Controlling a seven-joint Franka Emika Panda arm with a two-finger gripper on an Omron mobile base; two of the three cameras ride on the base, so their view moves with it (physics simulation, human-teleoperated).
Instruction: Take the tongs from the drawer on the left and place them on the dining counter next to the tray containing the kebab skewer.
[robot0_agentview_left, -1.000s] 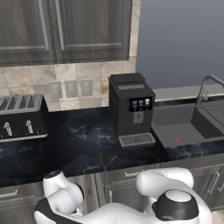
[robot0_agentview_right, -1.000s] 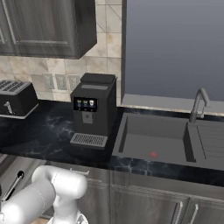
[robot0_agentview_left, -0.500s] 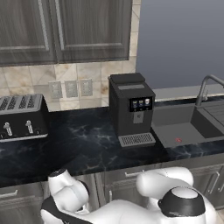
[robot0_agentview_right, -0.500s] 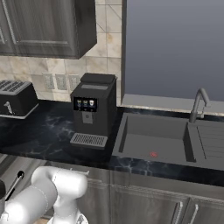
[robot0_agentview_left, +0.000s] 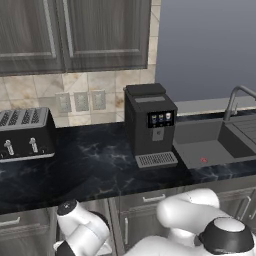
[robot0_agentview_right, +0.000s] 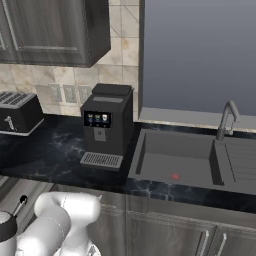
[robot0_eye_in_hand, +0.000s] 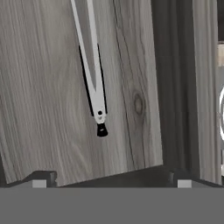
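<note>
Grey wood drawer (robot0_eye_in_hand: 52, 87) floor, tongs (robot0_eye_in_hand: 92, 74) between spread fingers (robot0_eye_in_hand: 40, 183).

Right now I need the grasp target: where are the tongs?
In the hand view, the tongs lie flat on the pale wood floor of the open drawer, running from the top edge down to centre, left of its dark wall.

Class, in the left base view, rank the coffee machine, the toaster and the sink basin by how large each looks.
1. coffee machine
2. toaster and sink basin: look about alike; both are cut off by the frame edge, so no ranking.
</note>
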